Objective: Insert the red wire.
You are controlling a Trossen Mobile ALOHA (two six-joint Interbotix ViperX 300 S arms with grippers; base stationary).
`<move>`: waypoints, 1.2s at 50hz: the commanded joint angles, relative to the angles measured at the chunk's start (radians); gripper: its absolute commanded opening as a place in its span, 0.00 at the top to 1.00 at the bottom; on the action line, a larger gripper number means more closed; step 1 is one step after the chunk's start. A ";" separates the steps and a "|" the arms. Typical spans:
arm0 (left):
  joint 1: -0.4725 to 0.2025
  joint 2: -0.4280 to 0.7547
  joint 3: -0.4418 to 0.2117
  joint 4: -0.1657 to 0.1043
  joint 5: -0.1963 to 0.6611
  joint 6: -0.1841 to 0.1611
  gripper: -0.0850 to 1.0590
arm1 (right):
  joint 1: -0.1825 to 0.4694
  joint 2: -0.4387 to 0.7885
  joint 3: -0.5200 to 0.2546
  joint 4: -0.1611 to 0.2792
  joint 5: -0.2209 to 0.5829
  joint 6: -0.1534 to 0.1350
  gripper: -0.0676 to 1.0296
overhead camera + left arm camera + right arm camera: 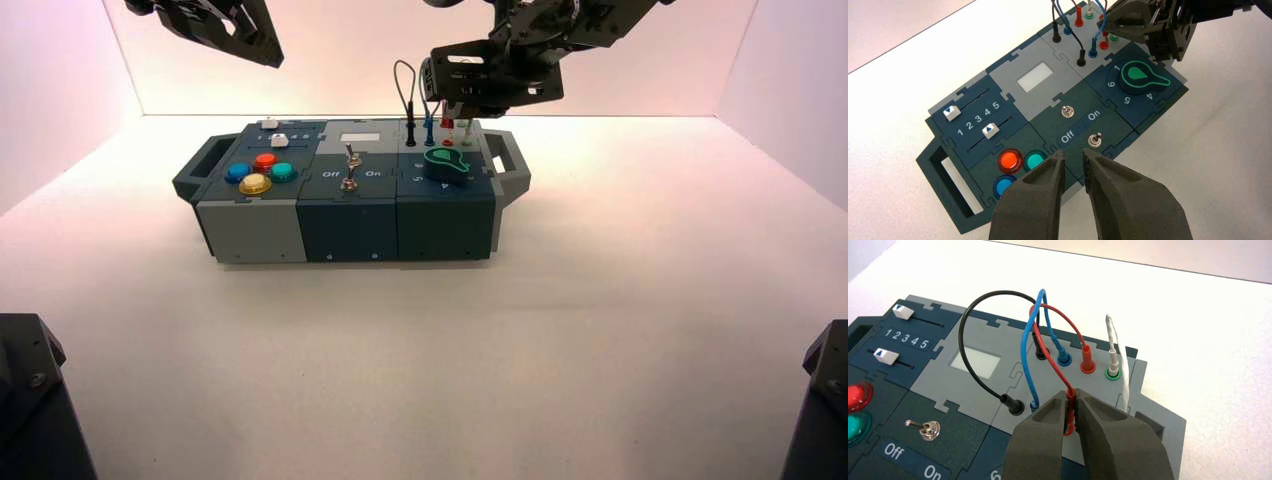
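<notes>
Right wrist view: my right gripper (1071, 394) is closed on the near plug of the red wire (1053, 357), at the box's right-hand end. Pads are pinched on the plug's red body, one each side. Plug stands over the near red socket (1069, 430), its lower end right at the socket; can't tell how deep it sits. The wire's far plug (1088, 359) is upright in the far red socket (1088, 368), and the lead arches between the two plugs. The blue lead (1025, 340) loops up just beside the red one and crosses it in this view. The black lead (965, 332) bows wide on the other side, both its plugs in sockets. The white lead (1125, 370) has one plug in a green-ringed socket (1113, 374); its near end is hidden behind my pads. Left wrist view: my left gripper (1074, 152) hangs above the button end, a narrow gap between its tips, nothing in it. Below it are the red button (1010, 160), the green button (1035, 160) and the blue button (1004, 186). Far white slider (951, 113) is at the 1 end.
</notes>
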 commanded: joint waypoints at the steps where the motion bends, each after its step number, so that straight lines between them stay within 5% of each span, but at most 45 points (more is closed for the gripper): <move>1: -0.008 -0.003 -0.009 0.000 -0.009 0.005 0.73 | 0.009 -0.014 -0.025 -0.005 -0.012 -0.003 0.96; 60: -0.011 -0.003 -0.009 0.000 -0.009 0.005 0.73 | 0.008 -0.012 -0.014 -0.043 -0.040 -0.003 0.96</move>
